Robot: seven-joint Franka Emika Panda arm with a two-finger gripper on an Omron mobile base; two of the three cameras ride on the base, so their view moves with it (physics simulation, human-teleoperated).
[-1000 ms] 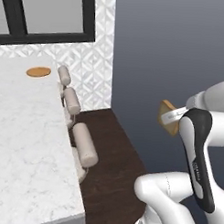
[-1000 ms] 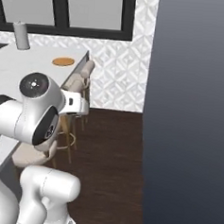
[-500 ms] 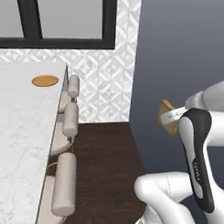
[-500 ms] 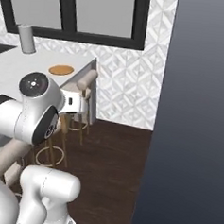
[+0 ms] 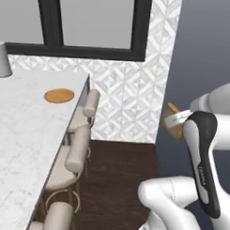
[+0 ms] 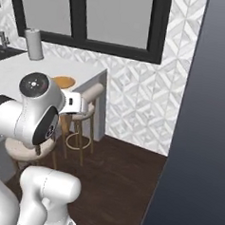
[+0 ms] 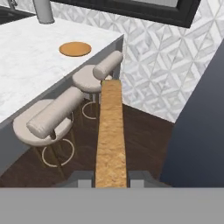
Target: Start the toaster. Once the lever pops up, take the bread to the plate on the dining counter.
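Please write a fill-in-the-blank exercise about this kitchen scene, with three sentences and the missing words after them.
1. The hand is shut on the edge of the square tan slice of ____.
2. The round orange-brown wooden plate lies on the white ____ dining counter.
3. The plate has ____ on it.

Missing words: bread; marble; nothing

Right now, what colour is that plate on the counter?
Orange-brown, plain; the plate shows best in the hand view.
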